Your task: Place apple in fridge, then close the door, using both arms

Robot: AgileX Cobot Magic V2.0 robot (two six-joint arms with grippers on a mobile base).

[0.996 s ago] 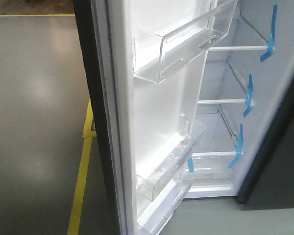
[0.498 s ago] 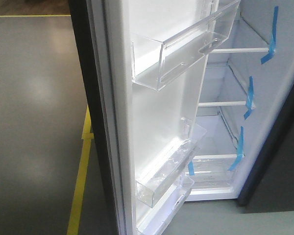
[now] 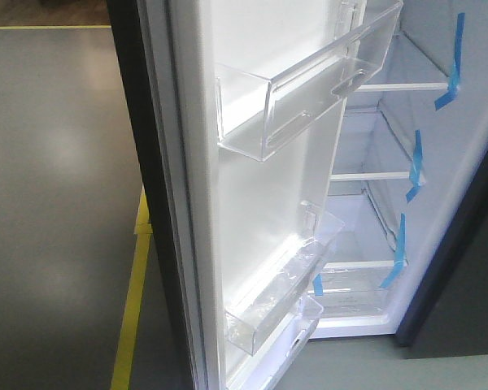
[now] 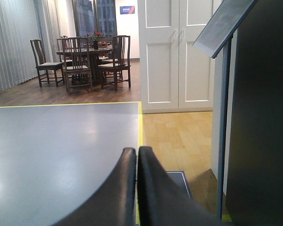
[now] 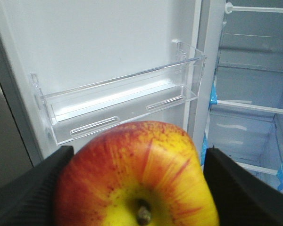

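Holding the apple (image 5: 137, 181) in the right gripper (image 5: 137, 153): jaws clamped on its left and right sides, stem dimple and yellow patch facing the wrist cam. The apple sits in the air in front of the white inner face of the door (image 3: 260, 195), with a clear bin (image 5: 122, 101) on that face just behind and above it in view, no contact visible. It is not in the fridge (image 3: 451, 171) yet; the cavity shows to the right of the apple, past the door edge.

Left gripper (image 4: 136, 153): jaws pressed together, nothing between them. It points out over grey floor (image 4: 61, 141) toward a dining table with chairs (image 4: 80, 61) and white cabinet doors (image 4: 179, 52). A dark grey panel (image 4: 264, 122) fills the right of that view.

Front cam: door swung wide open, upper bin (image 3: 301, 89) and lower bin (image 3: 272, 288) on it. Glass shelves (image 3: 374, 175) inside carry blue tape strips (image 3: 415, 158). A yellow floor line (image 3: 130, 317) runs left of the door
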